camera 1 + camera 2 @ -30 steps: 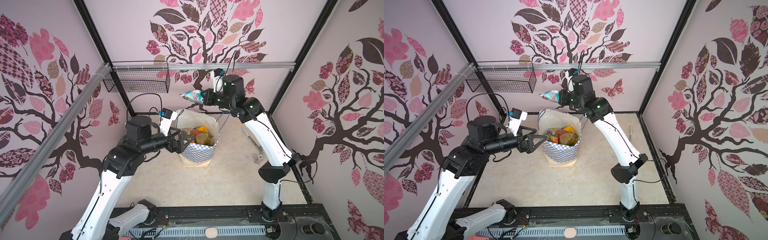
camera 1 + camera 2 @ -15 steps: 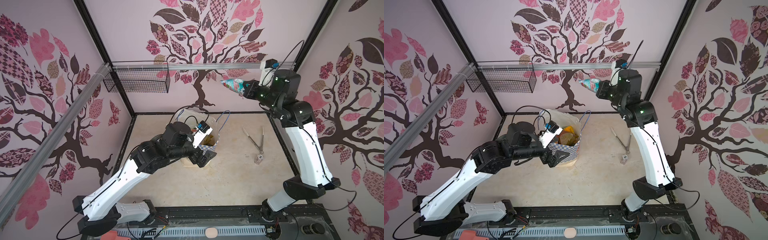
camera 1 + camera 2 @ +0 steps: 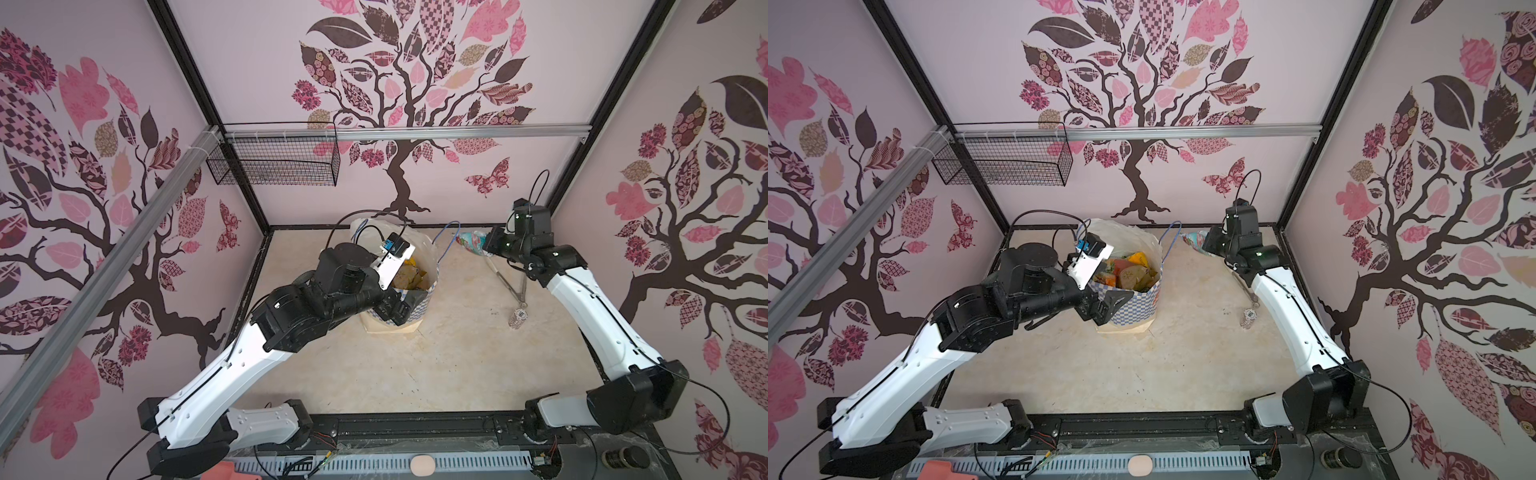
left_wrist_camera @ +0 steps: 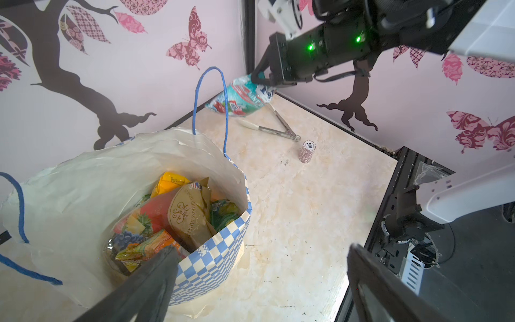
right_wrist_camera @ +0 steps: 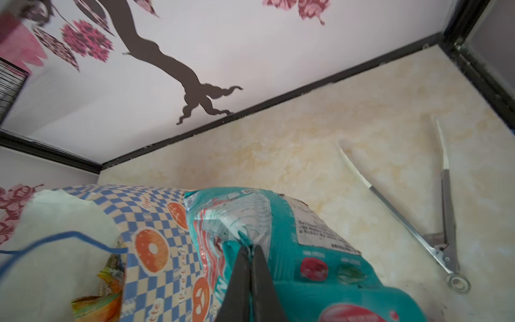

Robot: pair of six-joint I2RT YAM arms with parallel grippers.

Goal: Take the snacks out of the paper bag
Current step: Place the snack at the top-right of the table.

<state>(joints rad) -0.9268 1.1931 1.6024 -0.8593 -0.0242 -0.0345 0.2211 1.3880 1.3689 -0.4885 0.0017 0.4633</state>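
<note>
Change: the teal packet [image 4: 239,99] is no longer hanging high above the paper bag [image 4: 217,251]. The right jaws, clamped together on its crimped edge, are carrying it over the bench [image 4: 292,209], well above the tongs [image 4: 276,125] (one snack nearly delivered, I judge).
Left jaws: now standing wide apart at the bag's checked rim, gripping nothing.
Remaining snacks [image 4: 178,220]: lying heaped inside the bag, crinkly foil and glossy film.
Bag: thin creased paper standing upright, one blue cord handle arching up.
</note>
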